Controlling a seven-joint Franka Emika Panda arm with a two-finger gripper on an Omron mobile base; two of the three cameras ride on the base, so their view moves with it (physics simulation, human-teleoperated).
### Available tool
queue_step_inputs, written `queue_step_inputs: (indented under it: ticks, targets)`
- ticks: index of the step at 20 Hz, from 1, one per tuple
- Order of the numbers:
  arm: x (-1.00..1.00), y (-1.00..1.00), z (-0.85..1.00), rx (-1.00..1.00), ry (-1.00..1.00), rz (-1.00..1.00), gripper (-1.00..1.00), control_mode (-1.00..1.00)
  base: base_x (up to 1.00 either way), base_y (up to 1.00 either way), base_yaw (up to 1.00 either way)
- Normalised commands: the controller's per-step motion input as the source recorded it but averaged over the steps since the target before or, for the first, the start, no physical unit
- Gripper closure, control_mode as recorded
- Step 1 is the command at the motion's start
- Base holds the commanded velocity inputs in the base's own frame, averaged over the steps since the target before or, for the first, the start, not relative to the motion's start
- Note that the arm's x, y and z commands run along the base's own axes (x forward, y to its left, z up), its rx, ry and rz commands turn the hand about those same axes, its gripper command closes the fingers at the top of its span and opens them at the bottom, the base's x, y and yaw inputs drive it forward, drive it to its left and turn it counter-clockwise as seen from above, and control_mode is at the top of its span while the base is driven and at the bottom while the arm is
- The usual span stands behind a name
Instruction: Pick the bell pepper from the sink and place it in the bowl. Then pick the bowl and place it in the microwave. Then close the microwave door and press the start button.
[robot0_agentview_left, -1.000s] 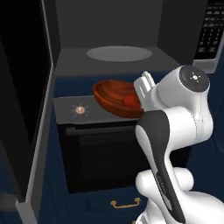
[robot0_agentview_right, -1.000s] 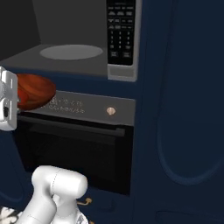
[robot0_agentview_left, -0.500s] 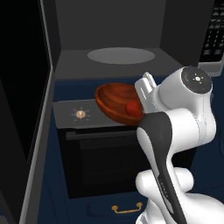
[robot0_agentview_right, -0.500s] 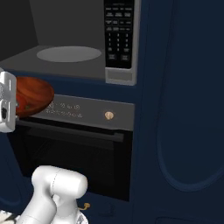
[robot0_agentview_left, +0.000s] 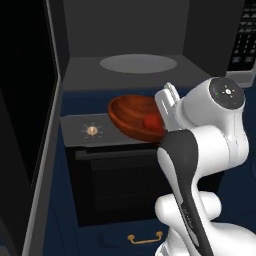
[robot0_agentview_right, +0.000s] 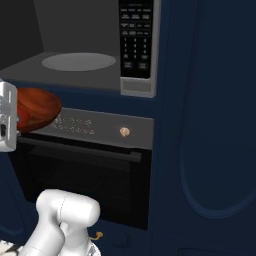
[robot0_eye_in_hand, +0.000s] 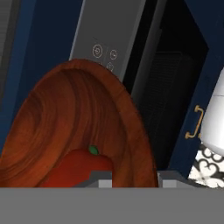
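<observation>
Gripper (robot0_eye_in_hand: 131, 177) clamping the near rim of the bowl (robot0_agentview_left: 134, 116), carrying it tilted in front of the oven's control panel (robot0_agentview_right: 95, 127) with the bell pepper (robot0_agentview_left: 151, 122) riding low inside against the held edge. Hanging just below and short of the open microwave (robot0_agentview_left: 137, 64), door (robot0_agentview_left: 25, 100) swung wide left, probably needing a lift and levelling before going in.

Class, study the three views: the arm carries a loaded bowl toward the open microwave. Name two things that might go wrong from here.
1. The bowl hangs tilted from the pincer, held at one rim, so the bell pepper may roll out.
2. The bowl sits below the microwave floor, in front of the oven panel; it might strike the sill unless lifted.
</observation>
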Motion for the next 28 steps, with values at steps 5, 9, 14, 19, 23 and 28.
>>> queue_step_inputs:
  ticks: [5,9,14,19,23,28]
  targets:
    - [-0.89,-0.36,0.58,0.01,-0.19,0.0,1.0,-1.0,0.0,0.0,0.0]
    - [-0.05,-0.56,0.98,0.0,-0.01,0.0,1.0,-1.0,0.0,0.0,0.0]
    - [0.07,-0.34,0.69,0.0,0.0,0.0,1.0,-1.0,0.0,0.0,0.0]
    - [0.37,-0.04,0.33,-0.05,0.01,0.0,1.0,-1.0,0.0,0.0,0.0]
    - [0.39,0.0,0.01,-0.08,-0.06,0.0,1.0,-1.0,0.0,0.0,0.0]
    - [0.46,-0.07,0.0,-0.04,-0.08,0.0,1.0,-1.0,0.0,0.0,0.0]
